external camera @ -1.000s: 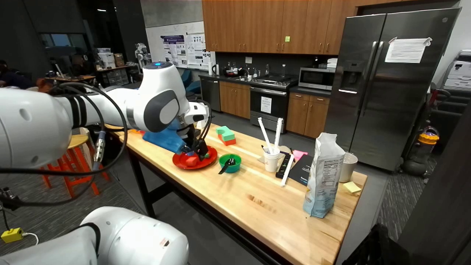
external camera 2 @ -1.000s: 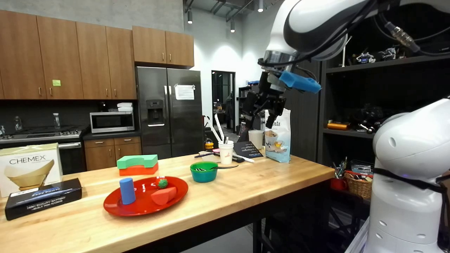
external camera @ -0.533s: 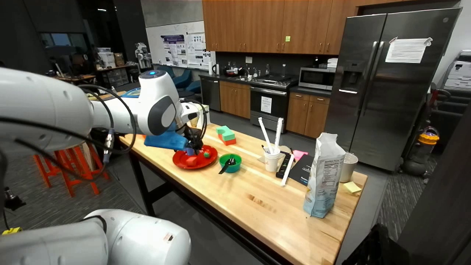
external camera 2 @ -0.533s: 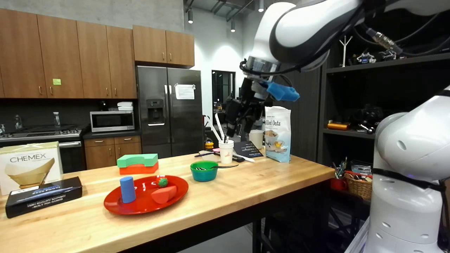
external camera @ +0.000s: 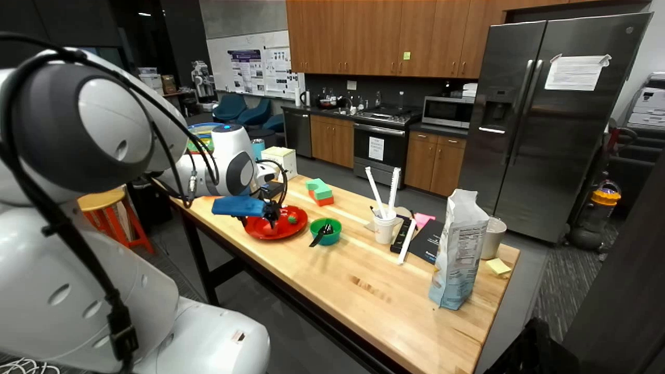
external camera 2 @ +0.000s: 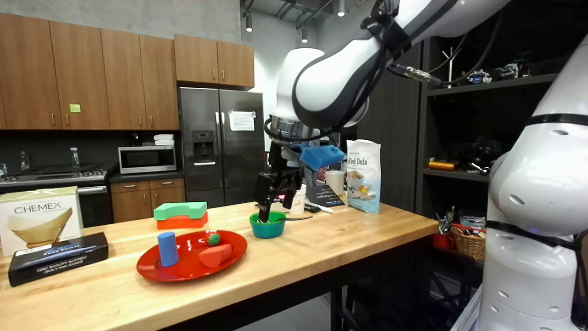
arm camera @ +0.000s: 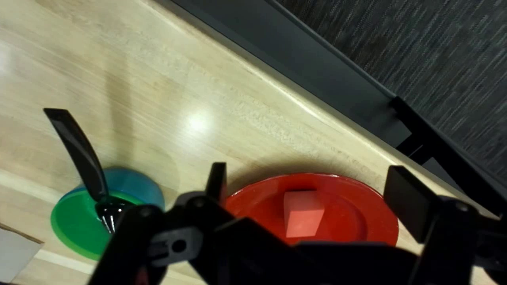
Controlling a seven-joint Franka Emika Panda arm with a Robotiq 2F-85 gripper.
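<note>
One red block (arm camera: 304, 213), on a red plate (arm camera: 348, 206), below the spread end effector (arm camera: 311, 192)

Arm (external camera 2: 353, 87): one, white with dark grey sections; bent, slanting down from the upper right in an exterior view.
Lower arm section (external camera 2: 530, 276): white, upright, black-banded.
Wrist housing (external camera: 236, 156): white, near upright, topped by a lit blue indicator (external camera: 227, 128).
Wrist collar (external camera 2: 289, 128): metallic, cylindrical, at the arm's lower end.
Wrist attachment (external camera 2: 321, 157): blue, block-shaped, jutting sideways; shown in both exterior views.
Cable bundle (external camera: 122, 335): black, fastened along the arm; inline metal connector (external camera 2: 415, 73).
Gripper (arm camera: 307, 192): black, two-fingered, pointing downward, slightly tilted.
Jaws: parted wide, entering at the bottom of the wrist view; fingertips (arm camera: 410, 202) dark, blocky, one at each side of the gap.
</note>
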